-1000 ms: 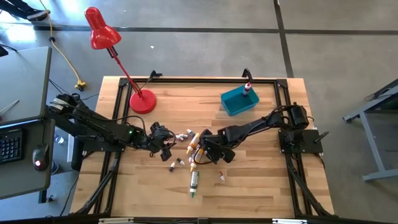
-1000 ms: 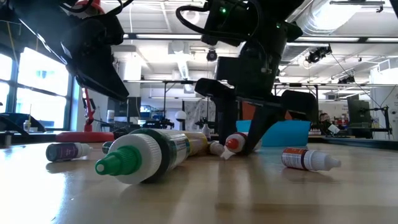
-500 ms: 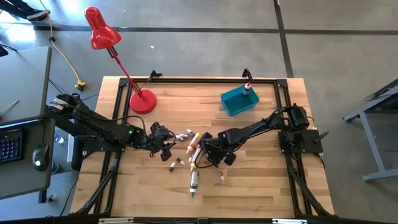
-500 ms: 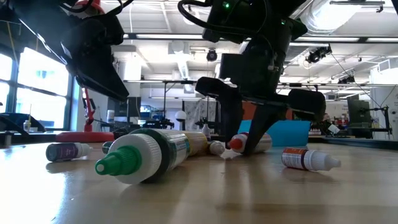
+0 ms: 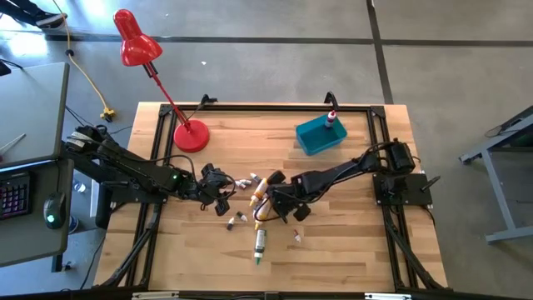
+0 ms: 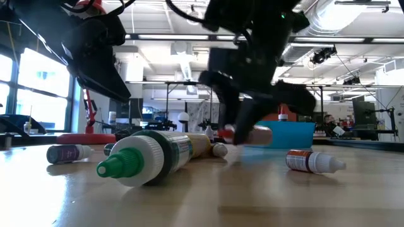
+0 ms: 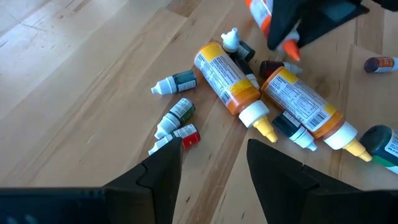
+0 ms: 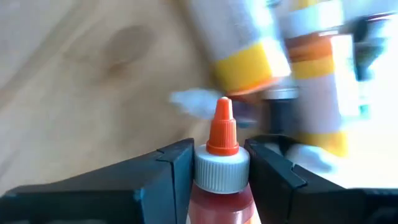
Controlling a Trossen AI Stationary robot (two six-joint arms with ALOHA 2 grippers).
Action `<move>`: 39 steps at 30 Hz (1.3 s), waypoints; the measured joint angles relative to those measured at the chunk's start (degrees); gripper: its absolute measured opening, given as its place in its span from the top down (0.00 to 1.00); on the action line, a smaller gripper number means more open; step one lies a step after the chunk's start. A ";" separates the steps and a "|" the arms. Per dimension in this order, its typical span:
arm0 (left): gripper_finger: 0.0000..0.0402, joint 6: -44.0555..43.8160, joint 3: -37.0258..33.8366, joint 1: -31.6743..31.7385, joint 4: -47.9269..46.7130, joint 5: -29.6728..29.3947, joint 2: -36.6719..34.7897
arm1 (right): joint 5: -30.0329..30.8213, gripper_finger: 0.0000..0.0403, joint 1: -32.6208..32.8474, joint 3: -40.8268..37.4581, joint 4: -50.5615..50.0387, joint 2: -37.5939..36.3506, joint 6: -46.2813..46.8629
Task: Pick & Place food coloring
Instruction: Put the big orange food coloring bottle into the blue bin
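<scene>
Around the wooden table (image 5: 350, 242) lay a grey concrete floor (image 5: 275, 58), with a red desk lamp (image 5: 133, 40) leaning over its far-left corner, a desk with a keyboard (image 5: 12, 193) to its left, and bright windows (image 6: 31, 79) beyond.

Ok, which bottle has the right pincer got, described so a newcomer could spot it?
Start at the blue bin at the table's far side, then come toward the pile of bottles at the middle. The right pincer there is shut on the red bottle. Unlike its neighbours lying on the wood, it has an orange tip on a white collar and is lifted off the table.
</scene>
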 joint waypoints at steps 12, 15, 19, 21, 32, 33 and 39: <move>0.56 -1.03 0.00 0.01 0.02 -0.06 0.00 | 22.34 0.70 -4.33 -3.39 0.01 -22.89 9.12; 0.56 -1.03 0.00 0.00 0.02 -0.09 0.00 | 22.07 0.71 -8.00 -10.55 6.03 -32.80 15.45; 0.56 -1.04 0.00 0.02 0.02 -0.07 0.00 | 20.79 0.70 -13.54 -26.90 24.85 -45.43 19.61; 0.56 -1.05 0.00 0.00 0.02 -0.13 0.00 | 21.29 0.70 -16.16 -35.81 37.99 -50.15 19.85; 0.56 -1.04 0.00 0.02 0.24 -0.93 0.00 | 27.84 0.70 -27.97 -67.18 92.91 -51.21 26.02; 0.56 -1.04 0.00 0.02 0.22 -1.49 0.00 | 28.17 0.70 -28.99 -68.14 93.66 -50.70 26.82; 0.56 0.82 0.00 0.02 0.56 -3.95 0.00 | 23.05 0.69 -34.10 -68.53 94.00 -47.80 27.74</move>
